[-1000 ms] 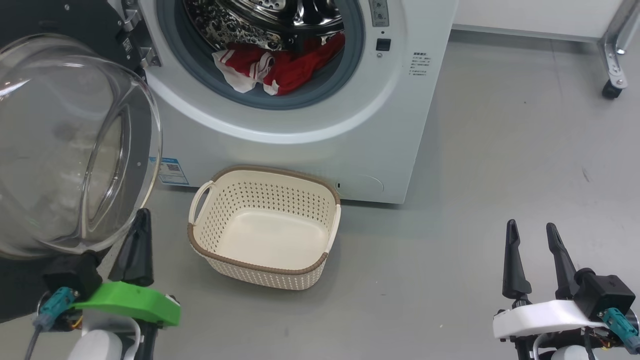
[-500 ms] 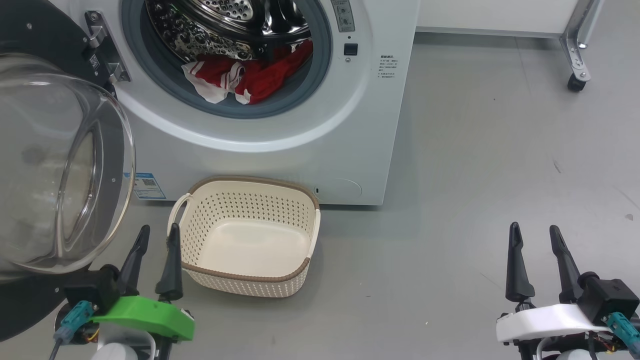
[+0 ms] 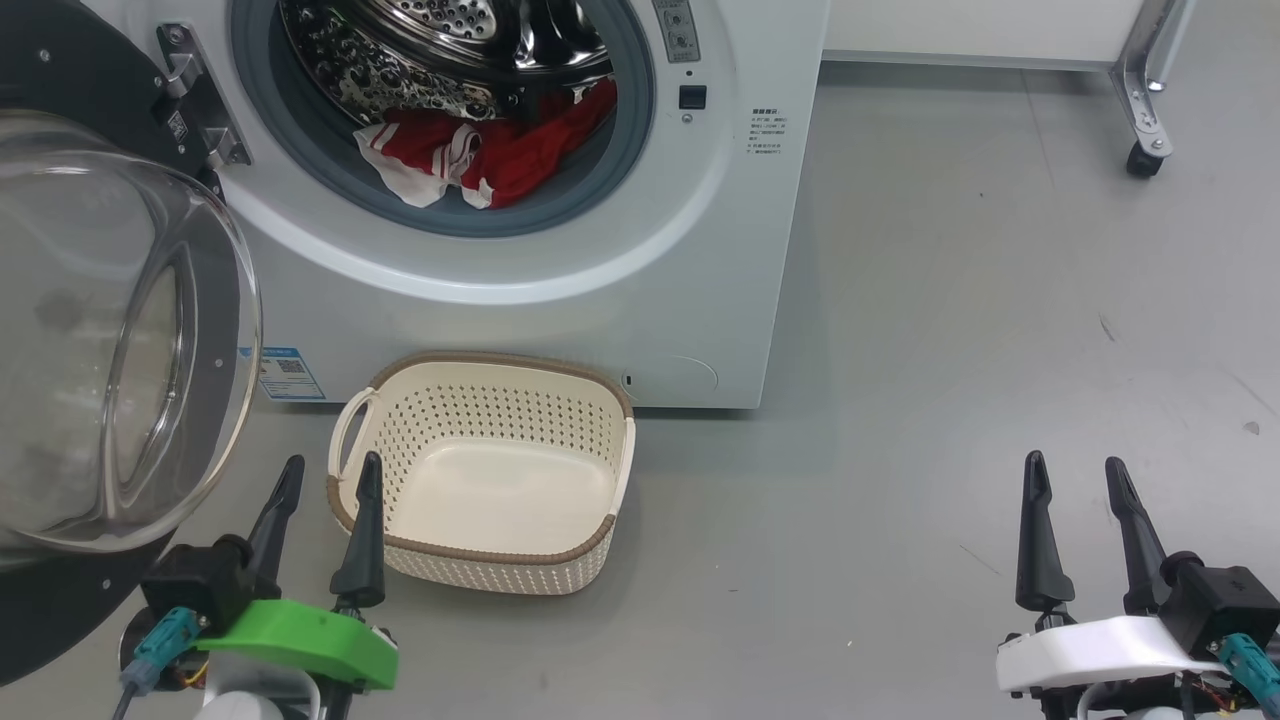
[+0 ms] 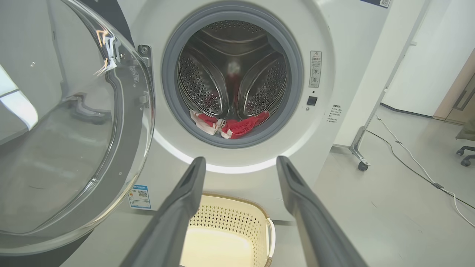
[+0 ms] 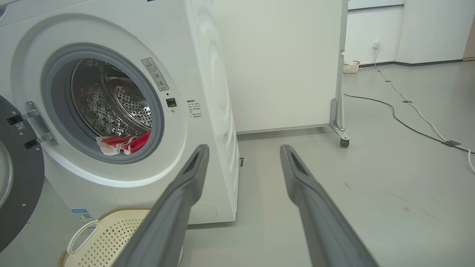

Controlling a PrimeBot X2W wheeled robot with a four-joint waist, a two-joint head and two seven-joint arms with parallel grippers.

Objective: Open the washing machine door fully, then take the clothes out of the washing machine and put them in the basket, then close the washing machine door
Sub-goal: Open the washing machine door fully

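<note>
The white front-loading washing machine (image 3: pixel 560 290) has its round glass-bowled door (image 3: pixel 110 330) wide open at the left. The cream perforated basket (image 3: pixel 480 357) sits on the floor just before it. Red-and-white clothes (image 3: pixel 480 150) lie at the drum's front lip. The left gripper (image 3: pixel 332 460), beside the basket's handle, and the right gripper (image 3: pixel 1075 462) each hold their 2 fingers apart, gripping nothing.

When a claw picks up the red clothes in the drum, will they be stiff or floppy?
Probably floppy: the clothes lie crumpled in folds over the grey gasket. Likely light, being thin fabric. They may trail or snag on its lip when pulled.
</note>
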